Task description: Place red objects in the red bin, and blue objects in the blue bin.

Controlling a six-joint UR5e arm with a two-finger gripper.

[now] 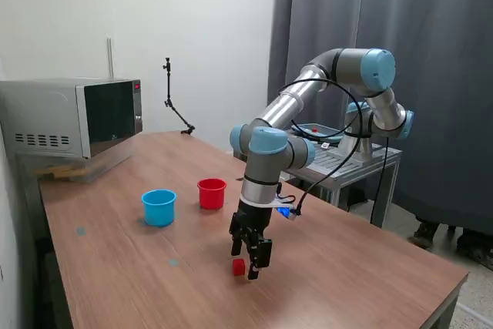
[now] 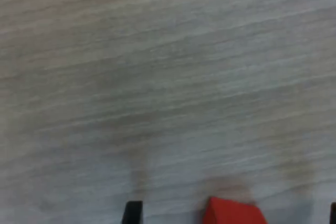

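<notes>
At the exterior view's left a grey microwave (image 1: 73,117) with a dark door stands at the back corner of the wooden table (image 1: 115,267); a small red display glows at the top of its panel, too small to read. Toward the middle of the table sits the blue cup (image 1: 159,207), a round light-blue plastic cup with a rim, and just to its right, close beside it without touching, the red cup (image 1: 212,193) of much the same size, slightly tapered. What lies inside either cup cannot be made out.

Further right and nearer the front edge, the arm reaches down from its base at the exterior view's right, and the gripper (image 1: 248,261) hangs low over the table with its dark fingers spread apart, holding nothing. A small solid red cube (image 1: 239,266), far smaller than the cups, rests on the wood between the fingertips, well apart from both cups. In the wrist view the cube (image 2: 233,212) shows only as a blurred red corner against pale wood grain, with one dark fingertip (image 2: 133,212) clear of it. No brand or label can be read anywhere.
</notes>
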